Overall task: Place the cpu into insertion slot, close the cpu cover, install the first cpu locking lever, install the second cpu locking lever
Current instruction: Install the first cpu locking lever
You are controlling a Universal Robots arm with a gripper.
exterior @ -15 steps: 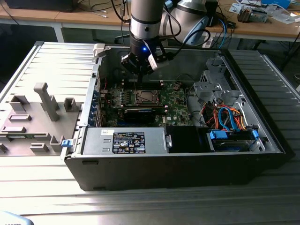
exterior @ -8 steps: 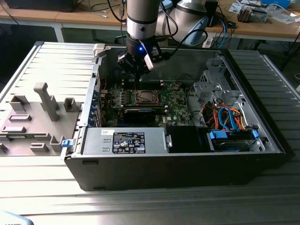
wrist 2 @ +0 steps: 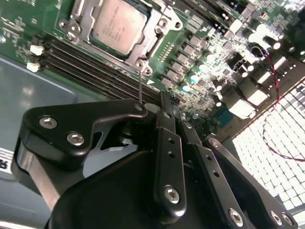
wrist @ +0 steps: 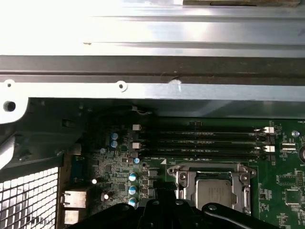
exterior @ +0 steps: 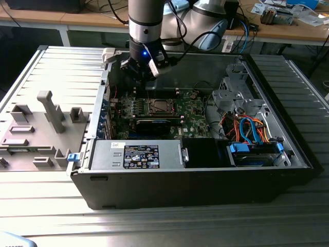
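The cpu (wrist 2: 113, 25), a small flat square chip with a dull silver-grey top, sits in the silver-rimmed insertion slot (wrist 2: 143, 45) on the green motherboard (exterior: 193, 110), framed by the thin silvery cpu cover (wrist: 182, 177). The black gripper (wrist 2: 164, 102) hovers just beside the socket, clenched and empty. Risk: a thin wire lever (wrist 2: 140, 86) stands upright near the fingertips; descending off-line could snag it or scrape the memory slots (wrist: 205, 140).

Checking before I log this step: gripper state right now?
Gripper: jaws together, nothing visibly held, above the motherboard beside the cpu, which sits in the insertion slot under the cpu cover.
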